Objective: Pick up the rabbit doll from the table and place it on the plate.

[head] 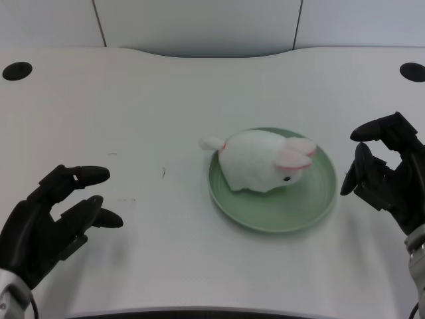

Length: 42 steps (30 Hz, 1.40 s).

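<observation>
You see a white table (166, 106) with two dark holes (16, 70) at its upper corners. One rabbit doll (262, 161) lies on one green plate (272, 216), tail seemingly overhanging. Lower left, the left hand (56, 216) is spread, holding nothing.

rabbit doll (260, 161) on green plate (272, 216), frame centre-right | left hand (50, 222) lower left, fingers apart, holding nothing | white table (133, 119)

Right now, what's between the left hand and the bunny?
Only bare white table with a few tiny dark marks, as the head view shows. The left hand is open, and the bunny sits on the plate.
</observation>
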Tool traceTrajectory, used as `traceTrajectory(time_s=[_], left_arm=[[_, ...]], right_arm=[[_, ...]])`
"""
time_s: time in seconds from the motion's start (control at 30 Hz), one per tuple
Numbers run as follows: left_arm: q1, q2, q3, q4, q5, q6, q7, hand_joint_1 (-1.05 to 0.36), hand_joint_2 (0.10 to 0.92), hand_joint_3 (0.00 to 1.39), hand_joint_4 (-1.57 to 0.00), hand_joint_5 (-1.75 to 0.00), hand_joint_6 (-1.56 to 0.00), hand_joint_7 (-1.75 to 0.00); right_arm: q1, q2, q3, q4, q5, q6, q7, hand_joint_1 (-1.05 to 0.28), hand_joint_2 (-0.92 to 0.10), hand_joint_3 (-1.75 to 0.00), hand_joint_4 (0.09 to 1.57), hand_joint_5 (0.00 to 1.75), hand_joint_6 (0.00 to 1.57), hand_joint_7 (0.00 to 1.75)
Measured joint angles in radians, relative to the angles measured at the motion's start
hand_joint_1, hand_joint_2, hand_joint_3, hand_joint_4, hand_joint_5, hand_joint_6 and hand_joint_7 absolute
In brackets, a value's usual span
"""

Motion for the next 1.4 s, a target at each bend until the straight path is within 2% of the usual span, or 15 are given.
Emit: traceTrajectory(time_s=[0.1, 0.27, 0.4, 0.5, 0.6, 0.7, 0.83, 1.03, 1.1, 1.23, 1.33, 1.4], left_arm=[[0.023, -0.027, 0.010, -0.011, -0.015, 0.010, 0.013, -0.53, 0.921, 0.44, -0.54, -1.63, -0.34, -1.31], [0.040, -0.047, 0.021, -0.011, -0.024, 0.010, 0.014, -0.53, 0.921, 0.42, -0.58, -1.69, -0.38, -1.35], [0.041, -0.055, 0.021, -0.008, -0.023, 0.014, 0.017, -0.51, 0.921, 0.41, -0.61, -1.72, -0.39, -1.37], [0.037, -0.060, 0.021, 0.006, -0.023, 0.021, 0.029, -0.51, 0.921, 0.39, -0.59, -1.72, -0.39, -1.37], [0.031, -0.062, 0.022, 0.017, -0.023, 0.022, 0.031, -0.51, 0.921, 0.38, -0.58, -1.71, -0.39, -1.37], [0.009, -0.062, 0.030, 0.045, -0.022, 0.023, 0.037, -0.52, 0.921, 0.38, -0.58, -1.71, -0.39, -1.37], [-0.001, -0.062, 0.033, 0.062, -0.021, 0.023, 0.037, -0.53, 0.921, 0.36, -0.57, -1.72, -0.39, -1.38], [-0.002, -0.067, 0.032, 0.069, -0.015, 0.023, 0.060, -0.50, 0.921, 0.38, -0.55, -1.74, -0.37, -1.39], [-0.002, -0.069, 0.032, 0.068, -0.007, 0.028, 0.075, -0.48, 0.921, 0.39, -0.54, -1.74, -0.36, -1.39], [-0.002, -0.074, 0.034, 0.066, -0.007, 0.041, 0.085, -0.49, 0.921, 0.39, -0.54, -1.74, -0.37, -1.40], [-0.002, -0.074, 0.035, 0.066, -0.002, 0.039, 0.085, -0.49, 0.921, 0.40, -0.53, -1.74, -0.36, -1.40], [-0.002, -0.073, 0.033, 0.067, 0.004, 0.035, 0.085, -0.50, 0.921, 0.42, -0.53, -1.74, -0.34, -1.41]], right_arm=[[-0.001, -0.007, -0.001, 0.014, -0.005, -0.011, 0.006, -0.16, -0.79, -0.94, 0.86, 1.75, 0.48, 1.75], [-0.002, -0.008, -0.002, 0.022, -0.004, -0.015, 0.012, -0.17, -0.79, -0.94, 0.85, 1.75, 0.49, 1.75], [-0.013, -0.012, -0.002, 0.045, -0.005, -0.027, 0.013, -0.17, -0.78, -0.94, 0.86, 1.75, 0.49, 1.75], [-0.032, -0.014, -0.007, 0.066, 0.009, -0.030, 0.021, -0.17, -0.78, -0.95, 0.86, 1.75, 0.49, 1.75], [-0.039, -0.015, -0.008, 0.081, 0.012, -0.034, 0.025, -0.17, -0.78, -0.97, 0.86, 1.75, 0.48, 1.75], [-0.054, -0.016, -0.008, 0.114, 0.009, -0.050, 0.024, -0.17, -0.77, -0.99, 0.88, 1.75, 0.50, 1.75], [-0.072, -0.017, -0.008, 0.130, 0.008, -0.060, 0.019, -0.15, -0.74, -1.04, 0.88, 1.75, 0.51, 1.75], [-0.086, -0.019, -0.011, 0.181, 0.008, -0.080, 0.021, -0.13, -0.70, -1.10, 0.87, 1.75, 0.51, 1.75], [-0.098, -0.019, -0.013, 0.207, 0.008, -0.093, 0.020, -0.12, -0.71, -1.10, 0.85, 1.75, 0.50, 1.75], [-0.120, -0.024, -0.023, 0.259, 0.007, -0.133, 0.022, -0.13, -0.71, -1.11, 0.87, 1.75, 0.51, 1.75], [-0.127, -0.025, -0.028, 0.272, 0.008, -0.136, 0.025, -0.11, -0.72, -1.11, 0.87, 1.75, 0.51, 1.75], [-0.128, -0.025, -0.028, 0.271, 0.005, -0.135, 0.017, -0.10, -0.72, -1.11, 0.87, 1.75, 0.50, 1.75]])
